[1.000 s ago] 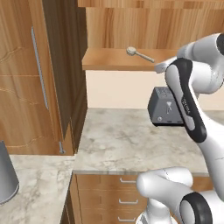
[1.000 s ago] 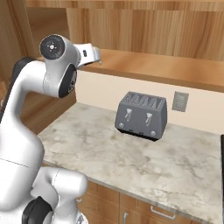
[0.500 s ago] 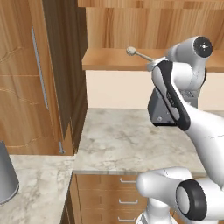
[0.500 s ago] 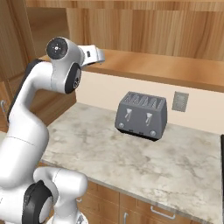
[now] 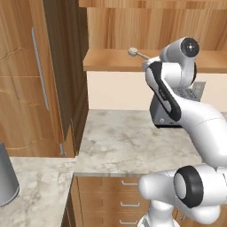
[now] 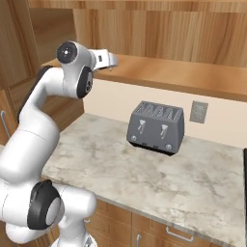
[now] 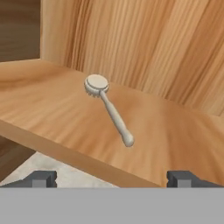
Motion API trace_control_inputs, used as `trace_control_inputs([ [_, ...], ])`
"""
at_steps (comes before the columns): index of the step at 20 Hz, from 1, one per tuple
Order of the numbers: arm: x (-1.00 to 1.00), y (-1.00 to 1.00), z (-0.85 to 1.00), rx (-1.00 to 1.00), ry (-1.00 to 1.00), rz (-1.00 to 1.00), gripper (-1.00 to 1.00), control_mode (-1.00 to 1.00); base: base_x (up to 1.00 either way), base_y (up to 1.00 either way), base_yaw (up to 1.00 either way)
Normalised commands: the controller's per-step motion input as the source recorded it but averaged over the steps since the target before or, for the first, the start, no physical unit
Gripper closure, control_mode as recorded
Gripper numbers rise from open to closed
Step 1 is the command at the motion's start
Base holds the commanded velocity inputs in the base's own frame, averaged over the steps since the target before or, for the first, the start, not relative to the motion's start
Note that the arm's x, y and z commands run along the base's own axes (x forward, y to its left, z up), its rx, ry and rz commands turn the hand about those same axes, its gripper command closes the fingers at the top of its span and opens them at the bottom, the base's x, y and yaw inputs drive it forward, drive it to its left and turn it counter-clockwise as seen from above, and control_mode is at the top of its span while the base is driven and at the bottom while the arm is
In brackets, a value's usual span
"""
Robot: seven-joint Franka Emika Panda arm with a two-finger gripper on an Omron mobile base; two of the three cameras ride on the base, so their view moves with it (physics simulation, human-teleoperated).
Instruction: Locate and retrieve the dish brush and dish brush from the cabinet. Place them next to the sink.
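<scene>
The step in hand is the reach for the pale dish brush, which lies flat on the open shelf ledge of the cabinet, ahead of the jaws and a little above them in the hand view, its round bristly head farther from them and its thin handle running back toward them at a slant. The gripper hangs just off the front edge of the ledge with its jaws spread as wide as they go and nothing between them. To do this well, I judge the hand should first rise clear of the ledge's front edge, then go forward over the wood until the handle sits between the fingertips. The handle is thin and lies low on the shelf, so the tips need to come down almost to the wood; a wrist turn that sets the jaws square across the slanted handle would likely grip better than closing along it. Closing near mid-handle looks safest. The toaster stands on the worktop well below the jaws, out of the way.
</scene>
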Motion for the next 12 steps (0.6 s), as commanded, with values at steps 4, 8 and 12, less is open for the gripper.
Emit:
trace_control_inputs([
  [4,0.31,-0.11,0.02,0.00,0.00,0.00,-1.00,-1.00,0.00,0.00,0.00],
  [8,0.31,-0.08,0.00,0.01,0.00,0.00,-1.00,-1.00,0.00,0.00,0.00],
  [12,0.32,-0.05,0.00,0.02,0.00,0.01,-1.00,-1.00,0.00,0.00,0.00],
])
